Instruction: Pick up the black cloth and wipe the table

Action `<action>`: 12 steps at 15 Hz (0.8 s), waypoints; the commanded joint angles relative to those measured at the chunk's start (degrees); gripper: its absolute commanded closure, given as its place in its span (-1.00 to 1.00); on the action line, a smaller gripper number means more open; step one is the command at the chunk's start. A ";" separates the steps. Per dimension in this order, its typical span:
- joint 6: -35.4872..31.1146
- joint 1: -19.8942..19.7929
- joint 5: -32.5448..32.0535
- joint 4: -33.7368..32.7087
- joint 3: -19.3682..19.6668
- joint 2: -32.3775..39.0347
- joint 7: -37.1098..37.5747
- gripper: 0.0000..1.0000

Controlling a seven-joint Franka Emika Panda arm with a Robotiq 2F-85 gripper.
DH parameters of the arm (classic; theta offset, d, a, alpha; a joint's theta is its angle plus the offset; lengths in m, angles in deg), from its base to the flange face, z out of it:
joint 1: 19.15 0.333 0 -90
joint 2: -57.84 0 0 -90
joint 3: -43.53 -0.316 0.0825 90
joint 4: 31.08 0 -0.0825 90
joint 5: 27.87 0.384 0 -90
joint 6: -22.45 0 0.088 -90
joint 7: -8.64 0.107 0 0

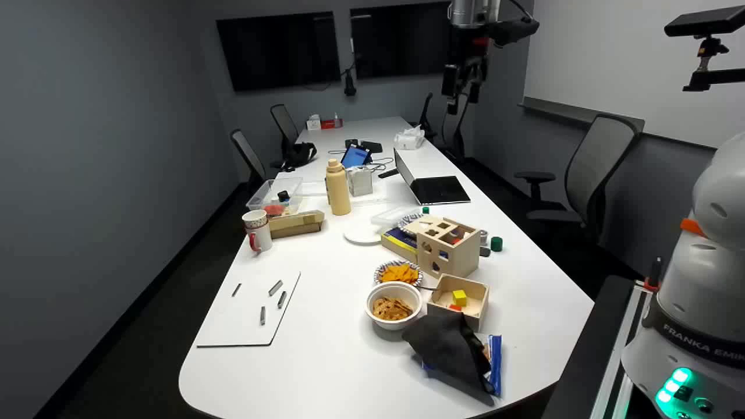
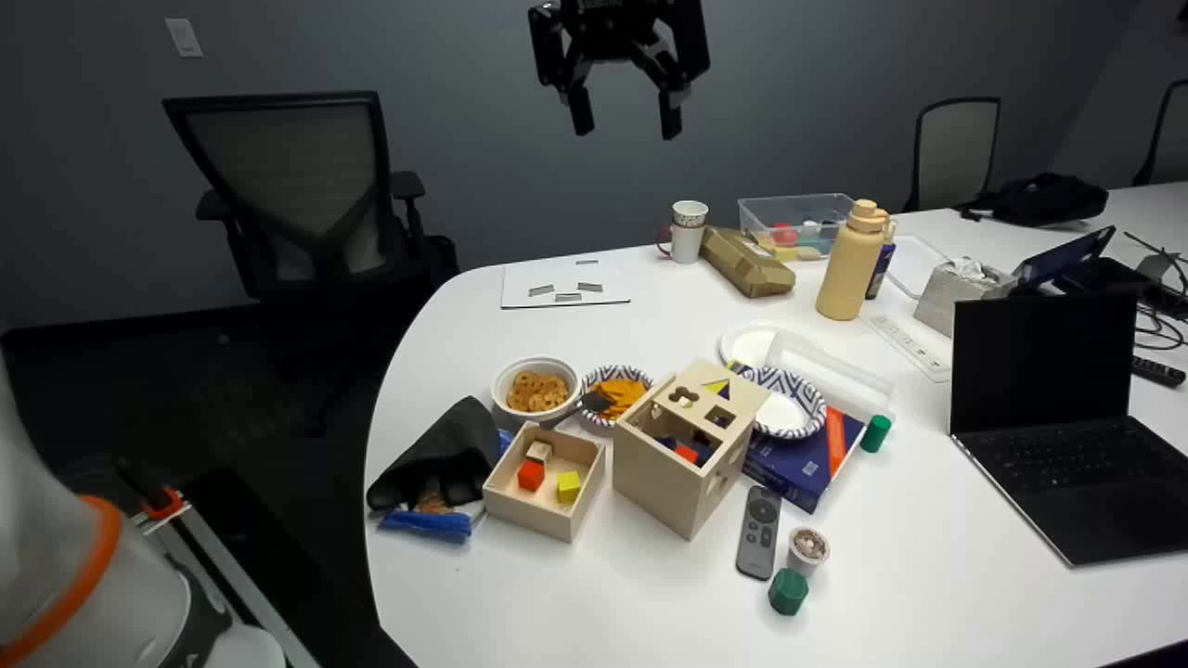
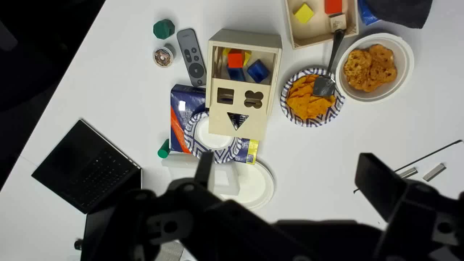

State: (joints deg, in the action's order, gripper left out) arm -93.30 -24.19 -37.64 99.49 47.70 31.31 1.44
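Grey walls [image 1: 110, 151] and dark wall screens [image 1: 278, 52] stand around a long white conference table [image 1: 332, 361], the surface I am to wipe. My gripper [image 2: 626, 119] hangs high over it, fingers spread well apart with nothing between them; I take the height as sensible, since the wooden shape sorter [image 2: 654, 473] and the tan bottle [image 2: 846, 269] stand tall among the clutter.

In an exterior view the black cloth [image 1: 443, 344] lies at the table's near right, just beside the wooden tray [image 2: 529, 515] and the white cookie bowl [image 1: 384, 324]. It is draped over what looks like a blue-edged snack packet [image 1: 495, 362], too covered for me to be sure, which is probably why it rises in a fold instead of lying flat. That fold should be easy to pinch, but a deep bite might lift the packet too.

Across the tray's rim, in the wrist view, a spatula [image 3: 323, 86] lays its handle, its blade on the orange chips [image 3: 301, 103]; bridging the two, it could tip at a brush. I judge the task not yet begun: I need to travel over, come down on the cloth and then wipe left, toward the whiteboard panel [image 1: 233, 320] with its metal bars [image 1: 262, 315].
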 commanded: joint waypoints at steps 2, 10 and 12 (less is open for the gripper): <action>0.14 0.30 -0.11 -0.27 0.23 -0.02 0.11 -1.00; 1.30 1.63 1.13 2.61 -2.52 -0.14 4.23 -1.00; 0.95 3.27 2.54 5.96 -4.88 -1.08 7.62 -1.00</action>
State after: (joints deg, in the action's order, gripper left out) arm -92.70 -23.12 -37.03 101.30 45.64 31.89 4.23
